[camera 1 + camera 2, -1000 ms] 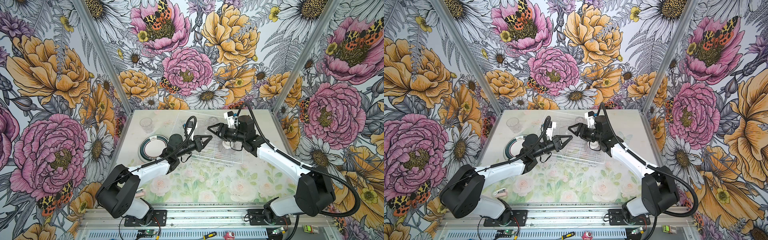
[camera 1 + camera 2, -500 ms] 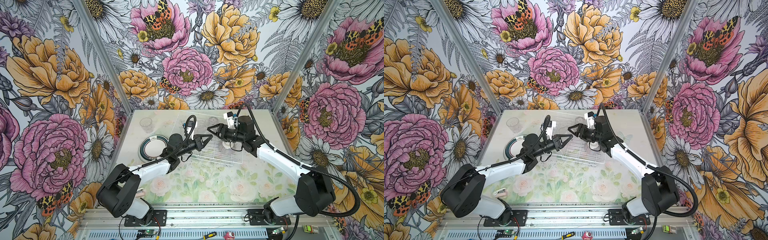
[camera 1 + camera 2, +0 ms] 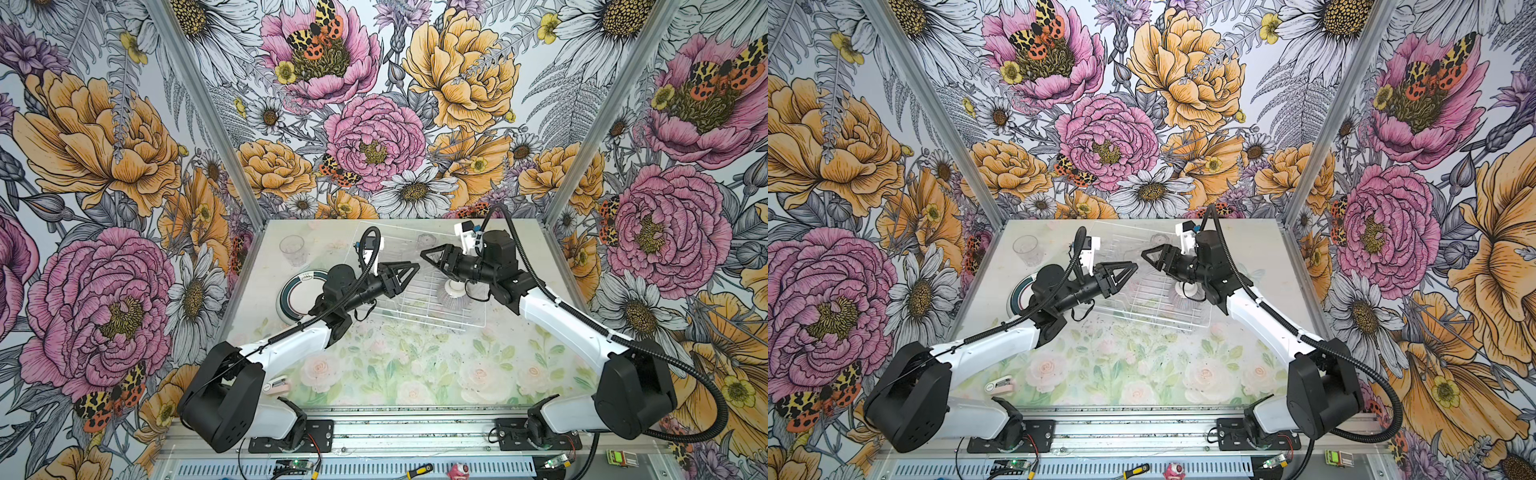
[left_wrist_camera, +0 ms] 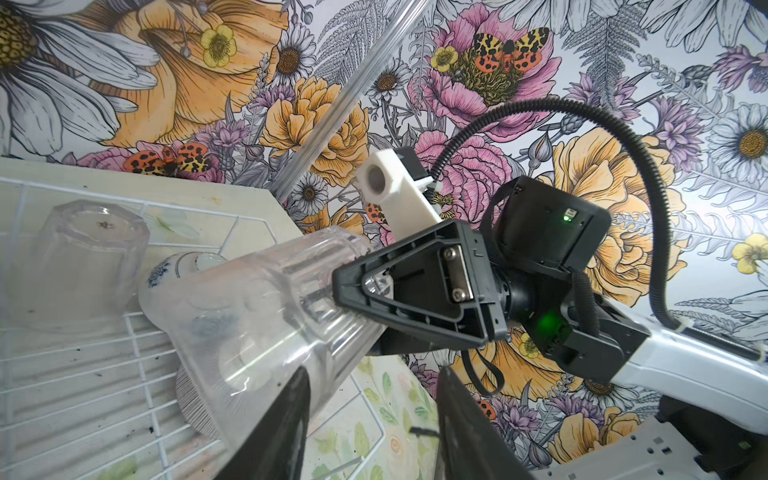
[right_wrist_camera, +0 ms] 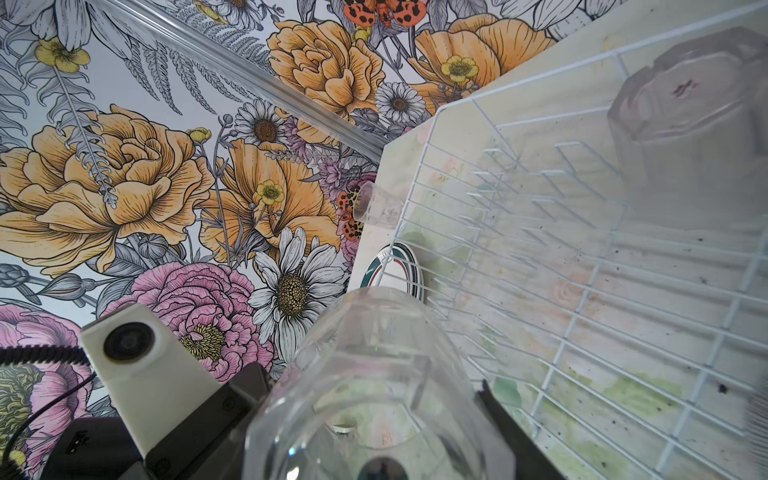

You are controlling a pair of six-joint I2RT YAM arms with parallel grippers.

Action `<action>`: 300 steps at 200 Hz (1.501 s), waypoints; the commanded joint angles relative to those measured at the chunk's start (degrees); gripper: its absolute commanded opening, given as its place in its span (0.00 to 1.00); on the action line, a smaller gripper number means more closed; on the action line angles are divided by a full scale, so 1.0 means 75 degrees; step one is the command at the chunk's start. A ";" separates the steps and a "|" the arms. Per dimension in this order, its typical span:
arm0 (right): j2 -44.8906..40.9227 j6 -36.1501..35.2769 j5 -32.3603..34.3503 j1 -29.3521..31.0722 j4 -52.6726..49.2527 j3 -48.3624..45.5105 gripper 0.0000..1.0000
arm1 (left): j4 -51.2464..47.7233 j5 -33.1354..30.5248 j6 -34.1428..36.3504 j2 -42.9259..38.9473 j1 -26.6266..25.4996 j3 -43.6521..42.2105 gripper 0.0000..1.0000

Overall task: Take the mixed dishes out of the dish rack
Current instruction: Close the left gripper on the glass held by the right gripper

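Above the white wire dish rack (image 3: 436,309) (image 3: 1154,305) my two grippers meet tip to tip. A clear glass tumbler (image 4: 257,316) (image 5: 374,395) lies sideways in the air between them. My right gripper (image 3: 424,254) (image 5: 374,415) is shut on its base end. At the tumbler's mouth end my left gripper (image 3: 414,267) (image 4: 374,372) is open, with one finger by the glass wall and the other well apart. A second tumbler (image 3: 426,240) (image 4: 79,257) stands upside down in the rack. A ribbed glass bowl (image 3: 453,296) also lies there with a small blue-patterned bowl (image 4: 183,266).
On the table left of the rack stand an upright tumbler (image 3: 293,249) (image 5: 376,205) and a dark-rimmed white plate (image 3: 301,295) (image 5: 399,266). A small pink and white object (image 3: 276,384) lies near the left arm's base. Flowered walls close three sides.
My left gripper's jaws have spread apart off the tumbler. The right gripper keeps its hold, and both arms have hardly moved.
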 commanded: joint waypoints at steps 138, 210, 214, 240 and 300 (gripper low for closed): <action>-0.0513 0.0152 -0.0335 0.0024 0.0410 -0.0012 0.52 | -0.1368 -0.0789 0.0950 -0.0287 0.0104 -0.0195 0.53; -0.0352 0.0171 -0.0507 0.0199 0.0446 0.0105 0.52 | 0.0657 0.0006 0.0271 0.0502 0.0051 -0.0222 0.50; -0.0329 0.0165 -0.0505 0.0228 0.0458 0.0105 0.52 | 0.0792 0.0077 0.0213 0.0551 0.0051 -0.0198 0.48; -0.0167 0.0183 -0.0557 0.0372 0.0527 0.0140 0.52 | 0.1578 0.0444 -0.0125 0.0859 0.0040 -0.0073 0.44; 0.0073 0.0171 -0.0645 0.0482 0.0611 0.0211 0.53 | 0.1912 0.0638 -0.0228 0.0947 -0.0054 0.0004 0.26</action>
